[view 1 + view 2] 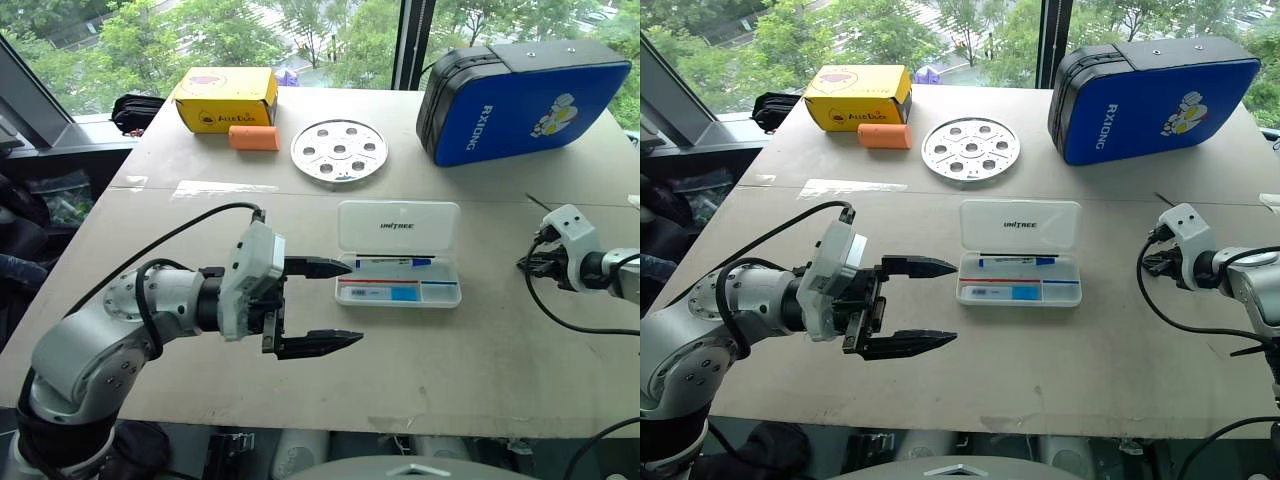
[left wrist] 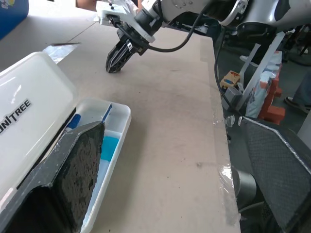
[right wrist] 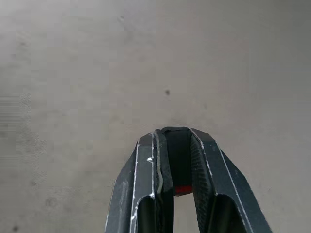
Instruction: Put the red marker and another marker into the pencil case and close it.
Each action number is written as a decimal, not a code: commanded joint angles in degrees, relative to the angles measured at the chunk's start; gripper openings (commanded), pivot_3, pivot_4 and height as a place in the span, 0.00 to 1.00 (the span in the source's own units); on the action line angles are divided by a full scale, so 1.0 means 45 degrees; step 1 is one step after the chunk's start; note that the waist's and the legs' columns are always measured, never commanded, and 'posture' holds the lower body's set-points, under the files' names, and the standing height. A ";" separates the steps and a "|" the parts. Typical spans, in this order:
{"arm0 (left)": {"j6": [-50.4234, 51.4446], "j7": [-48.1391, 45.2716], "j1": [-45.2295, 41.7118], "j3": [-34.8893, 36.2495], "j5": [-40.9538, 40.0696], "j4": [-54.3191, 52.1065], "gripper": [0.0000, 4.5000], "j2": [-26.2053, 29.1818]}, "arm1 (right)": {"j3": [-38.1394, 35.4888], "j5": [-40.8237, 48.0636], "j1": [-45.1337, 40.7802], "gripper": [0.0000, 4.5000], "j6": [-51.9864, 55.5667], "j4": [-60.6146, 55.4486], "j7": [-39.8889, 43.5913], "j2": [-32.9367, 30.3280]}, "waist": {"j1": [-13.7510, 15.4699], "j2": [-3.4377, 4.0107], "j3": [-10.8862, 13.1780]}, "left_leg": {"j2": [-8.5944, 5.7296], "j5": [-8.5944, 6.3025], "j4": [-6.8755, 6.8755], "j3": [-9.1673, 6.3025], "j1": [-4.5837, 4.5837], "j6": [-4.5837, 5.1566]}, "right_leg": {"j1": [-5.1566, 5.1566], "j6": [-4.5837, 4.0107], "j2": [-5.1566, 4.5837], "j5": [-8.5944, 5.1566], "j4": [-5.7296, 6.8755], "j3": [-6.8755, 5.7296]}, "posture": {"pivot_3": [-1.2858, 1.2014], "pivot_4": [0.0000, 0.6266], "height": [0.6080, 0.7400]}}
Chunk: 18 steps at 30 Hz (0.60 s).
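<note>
The pencil case [image 1: 455, 298] lies open in the middle of the table, its lid [image 1: 398, 225] folded back flat with the UNITREE print up. In its tray lies a white blue-capped marker [image 1: 395, 263]. My left gripper [image 1: 353, 302] hovers just left of the case, pointing at it, open and empty; one finger [image 2: 73, 179] overlaps the tray's near end. My right gripper [image 1: 527, 264] is well to the right of the case, tips down at the bare tabletop, shut [image 3: 172, 133]. A small red patch shows deep between its fingers.
At the back stand a large blue hard case [image 1: 520, 95], a round metal plate with holes [image 1: 339, 150], a yellow box [image 1: 225, 98] and an orange cylinder [image 1: 254, 137]. The table's front edge [image 1: 400, 425] runs close below both arms.
</note>
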 commanded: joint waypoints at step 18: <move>-0.0895 -0.0553 0.1492 0.0674 -0.0252 -0.0085 1.00 0.1102 | 0.4507 -0.1379 -0.2281 0.00 -0.4167 -0.3268 0.5101 -0.0017 | -0.0211 0.0018 0.0025 | 0.0013 0.0000 -0.0008 -0.0013 0.0000 -0.0001 | -0.0004 0.0000 -0.0015 -0.0001 -0.0002 -0.0016 | 0.52 0.24 1.00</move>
